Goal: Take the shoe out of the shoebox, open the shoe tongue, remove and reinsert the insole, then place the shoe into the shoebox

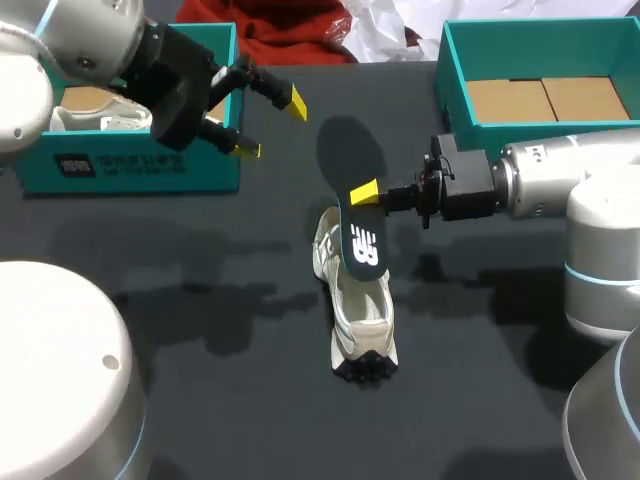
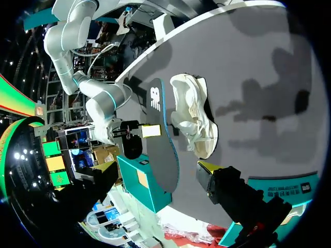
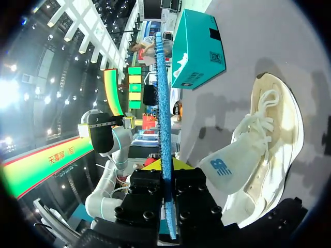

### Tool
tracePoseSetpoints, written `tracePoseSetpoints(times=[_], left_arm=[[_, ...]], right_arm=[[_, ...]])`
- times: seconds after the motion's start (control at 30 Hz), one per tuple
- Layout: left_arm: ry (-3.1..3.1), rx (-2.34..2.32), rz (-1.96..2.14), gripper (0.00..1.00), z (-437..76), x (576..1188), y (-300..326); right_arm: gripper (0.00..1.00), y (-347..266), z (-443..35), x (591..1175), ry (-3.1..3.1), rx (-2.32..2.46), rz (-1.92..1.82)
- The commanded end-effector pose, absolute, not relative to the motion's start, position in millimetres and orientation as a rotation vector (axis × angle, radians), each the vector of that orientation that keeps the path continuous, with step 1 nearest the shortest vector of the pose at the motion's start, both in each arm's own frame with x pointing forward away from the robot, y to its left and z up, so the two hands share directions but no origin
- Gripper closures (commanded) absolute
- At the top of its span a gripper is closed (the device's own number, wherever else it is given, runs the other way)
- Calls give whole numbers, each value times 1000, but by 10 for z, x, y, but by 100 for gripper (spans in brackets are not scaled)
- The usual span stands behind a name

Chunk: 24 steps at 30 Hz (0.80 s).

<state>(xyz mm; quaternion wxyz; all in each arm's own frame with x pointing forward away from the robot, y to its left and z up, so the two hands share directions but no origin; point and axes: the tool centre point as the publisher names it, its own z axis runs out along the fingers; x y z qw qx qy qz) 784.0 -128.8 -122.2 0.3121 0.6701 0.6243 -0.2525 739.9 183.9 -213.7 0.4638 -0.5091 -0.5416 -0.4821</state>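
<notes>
The right claw [image 1: 368, 192] is clamped on the insole [image 1: 352, 170], pinching its long edge at about mid-length. It holds the insole roughly flat over the shoe [image 1: 362, 320]. The shoe lies near the middle of the desk [image 1: 250, 420] with its tongue folded out. The insole's logo end hangs over the shoe's opening, and contact there cannot be told.

The left claw [image 1: 273, 127] hangs at about 10 o'clock from the shoe, fingers apart and empty, just beside the left shoebox [image 1: 130, 170]. The other shoebox [image 1: 445, 75] sits at 2 o'clock.

The insole looks thin, light and bendy, so a single mid-edge pinch probably lets both ends droop and twist. The shoe seems soft and light and likely to skid when pushed. For reinsertion, the free claw would probably do best bracing the heel collar or tongue.
</notes>
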Motion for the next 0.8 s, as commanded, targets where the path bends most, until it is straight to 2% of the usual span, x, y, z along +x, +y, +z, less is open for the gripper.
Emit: tracePoseSetpoints(times=[0.03,0.4,0.8], left_arm=[[1864,1941,-451,0,-1169,7891,-1344],[2038,1986,-436,0,-881,8097,-1553],[2331,2180,-124,0,-779,8191,-1886]], right_arm=[[100,1843,-2131,7358,-1328,-1261,-1192],[100,1843,-2131,7358,-1328,-1261,-1192],[100,1843,-2131,7358,-1328,-1261,-1192]])
